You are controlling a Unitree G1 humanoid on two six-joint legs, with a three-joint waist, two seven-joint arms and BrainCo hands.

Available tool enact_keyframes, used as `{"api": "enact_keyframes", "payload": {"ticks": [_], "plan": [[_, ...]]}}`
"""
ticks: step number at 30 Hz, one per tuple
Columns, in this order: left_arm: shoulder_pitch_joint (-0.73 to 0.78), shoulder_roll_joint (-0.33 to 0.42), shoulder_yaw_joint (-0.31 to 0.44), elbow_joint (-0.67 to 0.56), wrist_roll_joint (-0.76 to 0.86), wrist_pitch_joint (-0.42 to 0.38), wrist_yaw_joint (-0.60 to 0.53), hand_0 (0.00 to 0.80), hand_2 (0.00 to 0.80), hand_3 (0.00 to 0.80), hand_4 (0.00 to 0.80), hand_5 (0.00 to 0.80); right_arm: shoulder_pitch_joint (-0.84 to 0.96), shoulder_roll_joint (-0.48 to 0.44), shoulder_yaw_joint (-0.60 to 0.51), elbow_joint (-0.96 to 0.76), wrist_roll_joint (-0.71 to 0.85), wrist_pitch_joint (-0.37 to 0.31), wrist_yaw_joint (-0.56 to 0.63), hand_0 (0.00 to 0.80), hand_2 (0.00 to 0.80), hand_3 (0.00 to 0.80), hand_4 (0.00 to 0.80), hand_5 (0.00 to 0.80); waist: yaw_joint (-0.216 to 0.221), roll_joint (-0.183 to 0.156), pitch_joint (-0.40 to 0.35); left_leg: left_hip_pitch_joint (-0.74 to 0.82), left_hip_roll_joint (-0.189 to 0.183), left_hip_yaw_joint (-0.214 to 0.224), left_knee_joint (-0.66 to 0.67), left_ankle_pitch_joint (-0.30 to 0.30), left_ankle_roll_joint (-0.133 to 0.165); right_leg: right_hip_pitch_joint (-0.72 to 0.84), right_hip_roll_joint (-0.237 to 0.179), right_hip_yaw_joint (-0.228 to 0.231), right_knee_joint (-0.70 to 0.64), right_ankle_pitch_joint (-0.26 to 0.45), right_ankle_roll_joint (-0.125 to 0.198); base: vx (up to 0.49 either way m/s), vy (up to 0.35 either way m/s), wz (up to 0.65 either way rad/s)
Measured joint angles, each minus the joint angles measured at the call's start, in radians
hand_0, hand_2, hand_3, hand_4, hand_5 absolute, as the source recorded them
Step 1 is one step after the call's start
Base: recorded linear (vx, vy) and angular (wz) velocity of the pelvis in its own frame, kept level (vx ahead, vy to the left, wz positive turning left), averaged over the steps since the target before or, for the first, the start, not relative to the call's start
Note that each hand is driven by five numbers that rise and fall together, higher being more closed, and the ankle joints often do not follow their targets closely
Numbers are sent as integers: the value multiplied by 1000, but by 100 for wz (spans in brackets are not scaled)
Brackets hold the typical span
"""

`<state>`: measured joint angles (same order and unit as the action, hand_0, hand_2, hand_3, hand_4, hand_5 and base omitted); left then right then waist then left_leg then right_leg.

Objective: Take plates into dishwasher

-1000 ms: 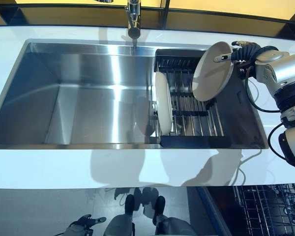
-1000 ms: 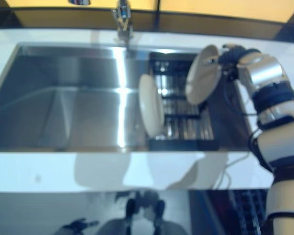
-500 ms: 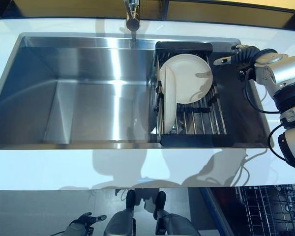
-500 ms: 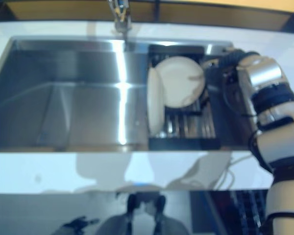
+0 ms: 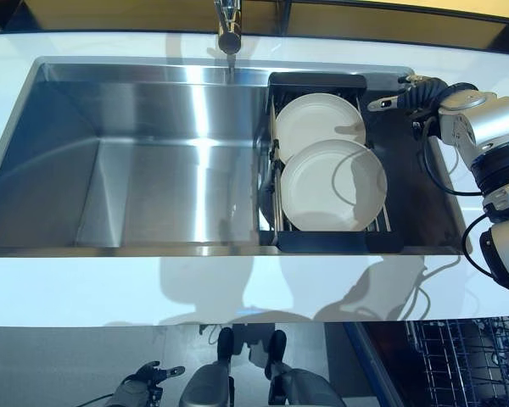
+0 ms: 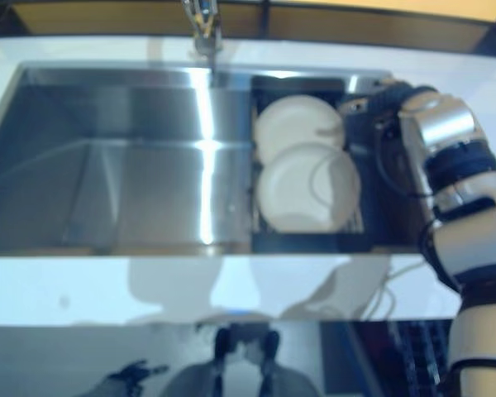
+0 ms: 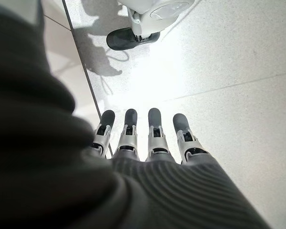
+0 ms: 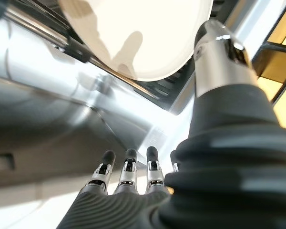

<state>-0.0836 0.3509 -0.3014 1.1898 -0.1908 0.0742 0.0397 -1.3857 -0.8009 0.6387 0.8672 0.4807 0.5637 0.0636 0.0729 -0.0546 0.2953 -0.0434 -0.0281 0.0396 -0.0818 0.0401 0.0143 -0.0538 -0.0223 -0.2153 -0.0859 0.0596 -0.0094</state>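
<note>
Two round white plates point(image 5: 332, 185) are seen lying flat on the black sink rack point(image 5: 338, 242), the empty, straight-fingered right hand point(image 5: 405, 95) beside them, where a rim grasp could apparently slip.

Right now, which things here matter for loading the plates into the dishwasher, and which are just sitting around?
Part of the job:
far round white plate
near round white plate
black dish rack with metal bars
dishwasher's wire basket
right hand, open, empty

Just there:
stainless steel sink
chrome tap
white counter
left hand, idle, over floor
</note>
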Motion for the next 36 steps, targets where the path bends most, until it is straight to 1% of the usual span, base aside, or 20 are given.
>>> {"api": "enact_keyframes", "payload": {"ticks": [4, 9, 14, 16, 19, 22, 26, 30, 36], "plan": [[0, 0, 0, -5, 0, 0, 0, 0, 0, 0, 0, 0, 0, 0, 1, 0, -26, -19, 14, 0, 0, 0, 0, 0, 0, 0, 0, 3, 0, 0, 2, 0, 0, 5, 0, -5, 0, 0, 0, 3, -4, 2], [0, 0, 0, -8, 1, 3, -1, 0, 0, 0, 0, 0, 0, 0, 11, -40, -114, -84, 52, 0, 0, 0, 0, 0, 0, 0, 0, 7, 0, -1, 2, 2, -1, 11, 0, -7, 0, 0, 0, 8, -13, 0], [0, 0, 0, -22, 1, 7, -1, 0, 0, 0, 0, 0, -8, 0, 118, -139, -259, -192, 151, 0, 0, 0, 0, 0, 1, -2, -1, 13, 1, -3, 2, 3, -1, 19, 0, -9, 0, 0, 0, -2, 0, 1], [0, -1, 0, -31, 1, 9, -1, 0, 0, 0, 0, 0, -8, 1, 145, -171, -302, -236, 181, 0, 0, 0, 0, 0, 3, -3, -2, 12, 1, -9, 2, 4, -2, 19, 1, -12, 0, 0, 0, -7, 0, 5], [0, 0, 0, -38, 2, 17, -2, 0, 0, 0, 0, 0, -28, 2, 233, -242, -475, -322, 232, 0, 0, 0, 0, 0, 13, -4, -3, 12, 1, -11, 2, 5, -2, 18, 1, -14, 0, 0, 0, -3, 0, 1], [1, 0, 0, -43, 3, 21, -2, 0, 0, 0, 0, 0, -33, 2, 279, -302, -562, -362, 272, 0, 0, 0, 0, 0, 30, -10, -6, 10, 1, -13, 1, 5, -2, 17, 1, -15, 0, 0, 0, -1, -3, 1], [2, 2, 0, -49, 3, 27, -2, 0, 0, 0, 0, 0, -33, 7, 311, -355, -628, -382, 331, 0, 0, 0, 0, 0, 42, -27, -16, 3, 1, -15, 3, 5, -3, 12, 1, -15, 0, 0, 0, -6, -8, 3], [3, 4, 0, -51, 4, 27, -2, 0, 0, 0, 0, 0, -33, 14, 318, -356, -635, -375, 386, 0, 0, 0, 0, 0, 51, -45, -28, -3, 1, -16, 4, 5, -3, 6, 1, -16, 0, 0, 0, 0, 0, 0], [3, 5, 0, -51, 4, 27, -3, 0, 0, 0, 0, 0, -32, 38, 322, -338, -665, -362, 459, 0, 0, 0, 0, 0, 52, -50, -30, -6, 1, -16, 4, 6, -4, 5, 1, -17, 0, 0, 0, -5, -1, 0]]}}
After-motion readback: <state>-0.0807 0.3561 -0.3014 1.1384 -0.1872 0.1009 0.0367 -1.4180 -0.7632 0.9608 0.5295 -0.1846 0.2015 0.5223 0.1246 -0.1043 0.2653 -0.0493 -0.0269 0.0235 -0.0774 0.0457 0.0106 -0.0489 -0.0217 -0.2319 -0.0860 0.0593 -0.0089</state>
